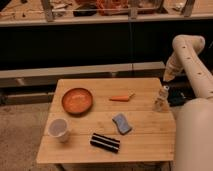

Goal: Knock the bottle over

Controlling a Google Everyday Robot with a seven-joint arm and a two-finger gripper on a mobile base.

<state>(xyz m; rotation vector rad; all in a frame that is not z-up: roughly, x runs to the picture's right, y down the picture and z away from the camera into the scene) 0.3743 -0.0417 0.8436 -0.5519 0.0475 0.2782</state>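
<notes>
**One bottle to topple, five bystanders to spare**

Nearest the camera, front of table [75,152]: black striped bar [105,142], lying flat; white cup [59,129], upright at the front left corner; blue-grey sponge [121,123], just behind the bar. None of these concern me.

Back half of table: orange bowl [77,100], left; carrot-like orange stick [122,98], centre, lying flat.

Right edge, level with the bowl: bottle [160,99], slim, pale, upright, standing close to the table's right rim and well apart from everything else.

Farther back and above it: my gripper [169,77], at the end of the white arm, hanging just above and slightly behind the bottle, jaws together with nothing between them.

Handling note, as I judge it: closed jaws make a good blunt pusher. I should drop to the level of the neck, not the base, and sweep leftward toward the table's middle, so the bottle tips onto the wood rather than off the rim.

Hard to make out: my fingertips blur into the arm; whether the bottle holds anything or has a cap; the far bench's clutter.
</notes>
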